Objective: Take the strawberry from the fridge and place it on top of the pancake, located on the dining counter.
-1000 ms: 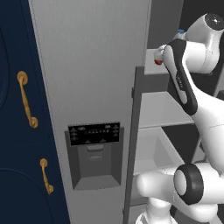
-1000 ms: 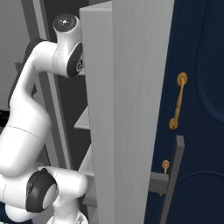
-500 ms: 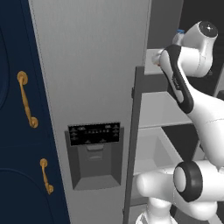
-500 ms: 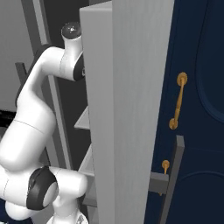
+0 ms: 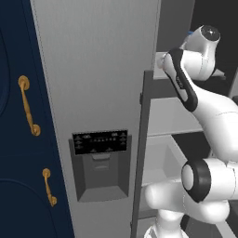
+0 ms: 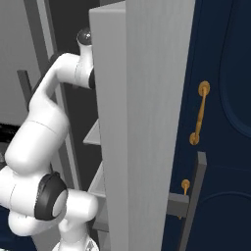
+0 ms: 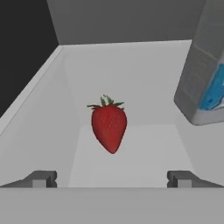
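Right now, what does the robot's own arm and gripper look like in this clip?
The arm is glossy white with rounded, tube-like links and dark grey to black bands at the joints; one link carries a dark stripe along its side. No cables are visible. The gripper shows as two small, blocky dark grey fingertips.

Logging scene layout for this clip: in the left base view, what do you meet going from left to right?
Navy blue cabinet with gold handles → tall grey fridge door with its black dispenser panel → dark handle of the fridge door → grey inner shelves → white robot arm.
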